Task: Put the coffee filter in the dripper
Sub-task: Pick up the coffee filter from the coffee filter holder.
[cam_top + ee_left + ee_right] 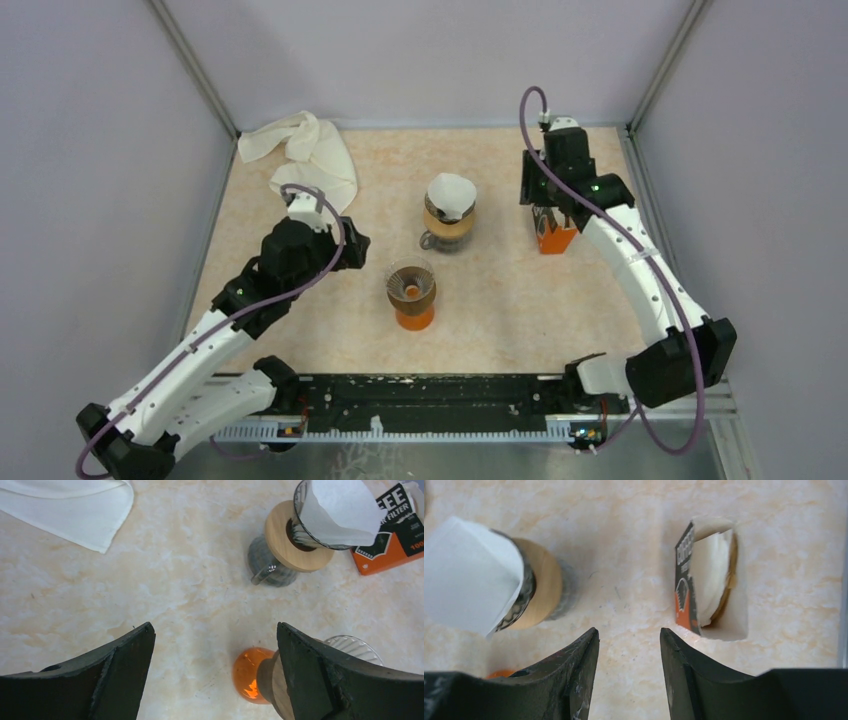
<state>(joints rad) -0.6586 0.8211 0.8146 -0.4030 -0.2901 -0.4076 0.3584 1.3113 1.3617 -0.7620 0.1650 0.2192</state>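
Right fingers (569,680) near open filter box (684,592)

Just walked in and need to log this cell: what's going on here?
Neither arm is holding anything. The right gripper, open, hangs near the opened coffee filter box. The left gripper, also open, is beside the empty dripper that stands on an orange carafe. A white paper filter already sits in the second dripper, on a grey carafe.
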